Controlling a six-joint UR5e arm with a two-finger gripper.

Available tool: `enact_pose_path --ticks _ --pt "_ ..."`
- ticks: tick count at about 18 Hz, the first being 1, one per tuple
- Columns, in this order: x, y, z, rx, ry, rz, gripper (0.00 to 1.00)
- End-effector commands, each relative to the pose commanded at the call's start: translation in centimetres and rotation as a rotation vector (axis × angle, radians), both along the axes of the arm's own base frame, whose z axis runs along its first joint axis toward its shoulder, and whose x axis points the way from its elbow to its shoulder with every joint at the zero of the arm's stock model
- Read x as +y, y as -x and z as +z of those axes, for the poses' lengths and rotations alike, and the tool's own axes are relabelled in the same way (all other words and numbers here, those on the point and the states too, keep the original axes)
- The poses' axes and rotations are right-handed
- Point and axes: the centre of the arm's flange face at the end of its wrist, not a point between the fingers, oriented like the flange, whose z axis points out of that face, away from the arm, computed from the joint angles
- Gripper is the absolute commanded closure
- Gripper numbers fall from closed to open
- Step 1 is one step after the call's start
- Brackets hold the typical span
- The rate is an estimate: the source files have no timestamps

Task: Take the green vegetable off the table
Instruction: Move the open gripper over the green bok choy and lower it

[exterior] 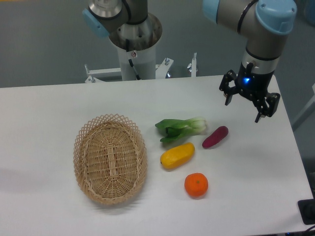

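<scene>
Green vegetable lies on the table, leaves toward the wicker basket, the yellow vegetable just in front, the purple piece beside its stem. Gripper hovers well right, fingers apart, holding nothing.

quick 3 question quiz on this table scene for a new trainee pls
1. True or false: the green vegetable lies inside the wicker basket.
2. Which item lies nearest the vegetable's pale stem end? A) orange B) purple eggplant piece C) basket
3. Fill in: the pincer hangs open above the table, holding ____.

Key: 1 false, it lies on the table right of the basket, just above the yellow vegetable. 2 B. 3 nothing.
</scene>
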Motion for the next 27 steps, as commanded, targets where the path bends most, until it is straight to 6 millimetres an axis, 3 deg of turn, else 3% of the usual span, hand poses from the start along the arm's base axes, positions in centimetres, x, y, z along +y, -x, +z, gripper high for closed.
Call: enact_pose_path --ticks 11,16,21,23,27 --pt "0.0 -1.5 -3.2 -0.003 -0.067 0.049 0.00" --pt "0.1 -3.3 -6.5 -0.035 -0.051 0.062 0.00" --pt "0.0 -6.1 -12.4 -0.035 -0.034 0.024 0.00" --pt "-0.9 -7.2 -14.4 -0.028 0.064 -0.032 0.00" --pt "0.0 -9.2 -15.7 -0.003 0.187 -0.124 0.00"
